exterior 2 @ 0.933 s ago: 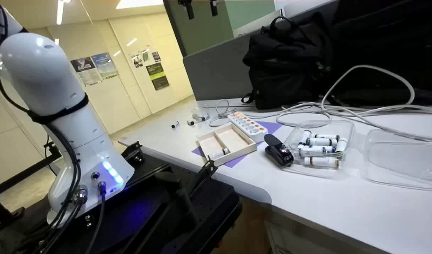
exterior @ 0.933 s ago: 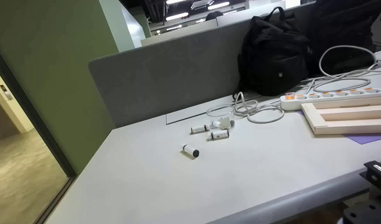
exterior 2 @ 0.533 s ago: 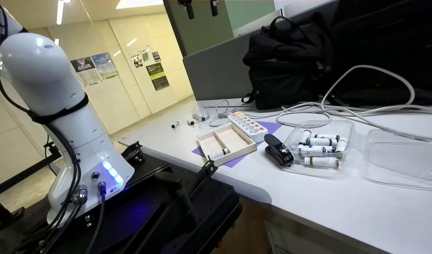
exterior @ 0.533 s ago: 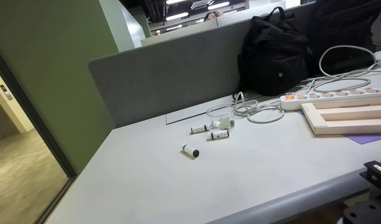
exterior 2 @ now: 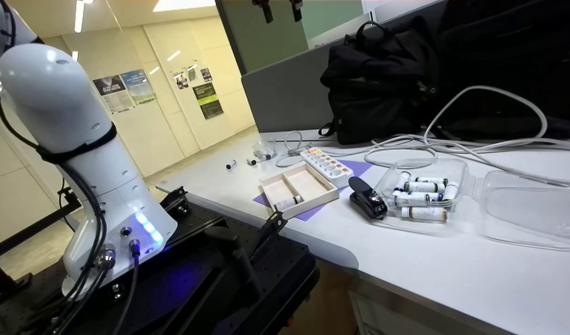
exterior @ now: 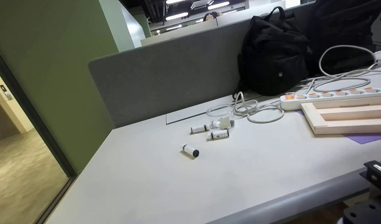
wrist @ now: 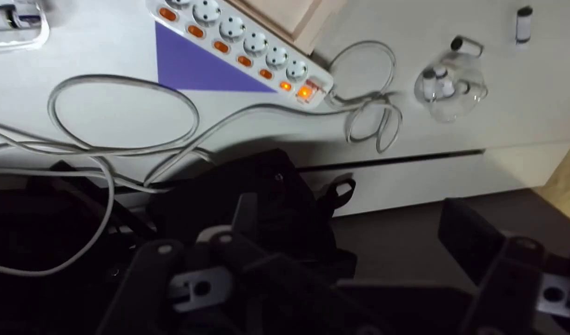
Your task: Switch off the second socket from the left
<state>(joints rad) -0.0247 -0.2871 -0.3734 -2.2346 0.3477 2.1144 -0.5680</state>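
Observation:
The long white power strip (exterior: 335,97) lies behind a wooden tray, and it also shows in an exterior view (exterior 2: 325,163). In the wrist view the strip (wrist: 261,60) has a row of round sockets with orange switches. The end main switch (wrist: 305,92) glows, and so does the small switch (wrist: 285,86) beside it. The other small switches look unlit. Which outlet counts as second from the left, I cannot tell. My gripper (wrist: 358,228) is open and empty, with its fingers apart. In an exterior view the fingertips (exterior 2: 282,11) hang at the top edge, high above the table.
The pale wooden tray (exterior 2: 288,179) sits against the strip on purple paper (wrist: 196,65). Black backpacks (exterior: 276,56), loose white cables (exterior: 265,113), a stapler (exterior 2: 368,200), a clear box (exterior 2: 424,186) of small bottles and several loose bottles (exterior: 190,151) lie around. A grey partition (exterior: 171,74) stands behind.
In an exterior view the gripper fingertips have moved a little to the right, and the upper arm has shifted slightly. The strip and the objects on the table have not moved.

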